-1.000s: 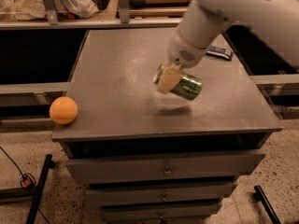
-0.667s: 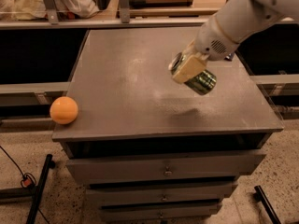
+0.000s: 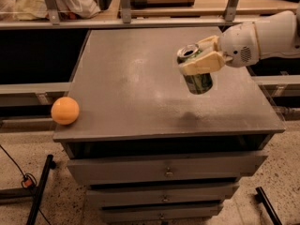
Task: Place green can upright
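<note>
The green can (image 3: 198,81) hangs in the air above the right part of the grey cabinet top (image 3: 136,88). It is nearly upright, its silver top with the opening facing up and slightly left. My gripper (image 3: 200,60) comes in from the right on a white arm and is shut on the can's upper part, its cream fingers (image 3: 202,65) wrapped around it. The can's shadow lies on the surface below, near the front edge.
An orange ball (image 3: 64,110) sits at the front left corner of the cabinet top. The cabinet has drawers (image 3: 165,171) below. A shelf rail with metal posts (image 3: 125,3) runs behind the cabinet. Black stand legs (image 3: 41,186) are on the floor.
The arm has swung out to the right and lifted the can, turning it from tilted on its side to nearly upright. The orange ball has not moved.
</note>
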Available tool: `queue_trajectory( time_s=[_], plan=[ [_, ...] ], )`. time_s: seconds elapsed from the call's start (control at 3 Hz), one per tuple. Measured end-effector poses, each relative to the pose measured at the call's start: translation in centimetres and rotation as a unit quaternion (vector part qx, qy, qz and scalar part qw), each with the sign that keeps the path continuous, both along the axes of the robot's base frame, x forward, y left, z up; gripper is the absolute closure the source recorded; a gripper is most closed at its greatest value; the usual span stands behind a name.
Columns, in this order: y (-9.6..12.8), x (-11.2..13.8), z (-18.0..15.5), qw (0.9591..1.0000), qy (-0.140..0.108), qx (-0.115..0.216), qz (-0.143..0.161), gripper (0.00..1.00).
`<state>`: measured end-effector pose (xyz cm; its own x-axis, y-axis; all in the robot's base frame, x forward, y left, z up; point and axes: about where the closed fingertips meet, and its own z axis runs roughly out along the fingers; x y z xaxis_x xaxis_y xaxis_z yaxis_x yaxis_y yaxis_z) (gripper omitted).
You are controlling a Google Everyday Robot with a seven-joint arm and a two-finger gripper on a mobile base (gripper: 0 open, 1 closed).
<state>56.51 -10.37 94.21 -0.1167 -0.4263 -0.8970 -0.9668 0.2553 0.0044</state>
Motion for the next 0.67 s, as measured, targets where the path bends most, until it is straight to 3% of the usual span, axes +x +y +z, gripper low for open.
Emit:
queue_trajectory(
  time_s=[0.33, 0.67],
  plan=[
    [0.10, -0.46, 1.65, 0.9956, -0.004, 0.092, 0.016, 1.00],
    [0.38, -0.59, 1.96, 0.9899, 0.000, 0.139, 0.025, 1.00]
  ],
)
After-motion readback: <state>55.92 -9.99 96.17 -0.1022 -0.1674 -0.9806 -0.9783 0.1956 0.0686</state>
